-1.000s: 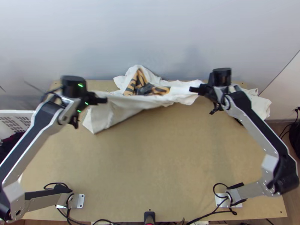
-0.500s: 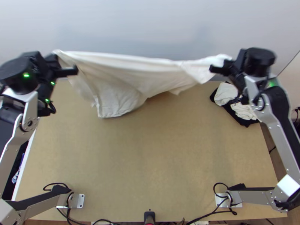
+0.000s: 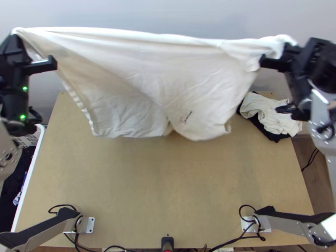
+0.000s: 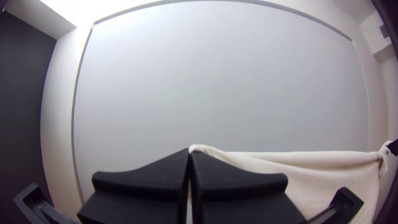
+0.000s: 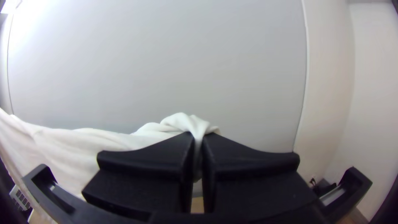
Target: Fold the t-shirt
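White cloth (image 3: 271,115) lies on black cloth (image 3: 272,136) near the t-shirt (image 3: 147,75) pinched by left pincer (image 3: 14,38) and right pincer (image 3: 290,48)

The left hand (image 3: 16,38) grips one end of the white t-shirt (image 4: 327,178).

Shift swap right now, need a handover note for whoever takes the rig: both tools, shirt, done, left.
Left tool: shut on one end of the white t-shirt's upper edge.
Right tool: shut on bunched fabric at the other end.
T-shirt: hangs creased between them at the table's far side; can't tell if its lower edge touches.
Also there: pale cloth on black cloth, far right corner.
Done: gripped at both ends, held up.
Left: likely lay it flat, smooth, then fold.
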Tool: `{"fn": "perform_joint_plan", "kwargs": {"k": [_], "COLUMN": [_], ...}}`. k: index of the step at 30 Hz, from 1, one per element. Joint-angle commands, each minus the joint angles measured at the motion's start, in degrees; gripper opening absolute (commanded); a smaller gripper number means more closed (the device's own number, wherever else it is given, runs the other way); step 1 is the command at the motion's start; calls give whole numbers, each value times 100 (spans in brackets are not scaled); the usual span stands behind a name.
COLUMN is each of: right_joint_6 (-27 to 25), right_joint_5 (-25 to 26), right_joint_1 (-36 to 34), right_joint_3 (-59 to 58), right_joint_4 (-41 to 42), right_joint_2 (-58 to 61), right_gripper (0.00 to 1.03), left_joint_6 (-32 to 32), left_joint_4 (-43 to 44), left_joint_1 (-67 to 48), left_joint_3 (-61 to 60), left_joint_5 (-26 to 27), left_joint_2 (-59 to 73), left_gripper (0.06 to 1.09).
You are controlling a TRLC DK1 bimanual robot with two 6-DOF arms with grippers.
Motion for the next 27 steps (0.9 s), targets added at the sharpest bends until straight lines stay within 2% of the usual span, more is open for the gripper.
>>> {"fn": "perform_joint_plan", "kwargs": {"k": [1, 7, 15, 27], "right_joint_6": [-568, -1227, -2282, -2405], "right_joint_5": [339, 629, 822, 779], "right_joint_1": [91, 381, 600, 592], "right_joint_3": [-52, -96, -158, -167], "right_joint_4": [509, 535, 263, -942], "right_joint_2": [-593, -1129, -1937, -3080], "right_gripper": [3, 3, 3, 3], "left_joint_6": [390, 811, 811, 891], "left_joint_4": [323, 244, -468, -1144], "left_joint_1": [-97, -651, -660, -651], "left_joint_3": [38, -129, -243, -234], "left_joint_5": [-92, -83, -83, 75], "left_joint_2": [-427, -1016, -1816, -2704], "left_gripper": [10, 10, 10, 10]}}
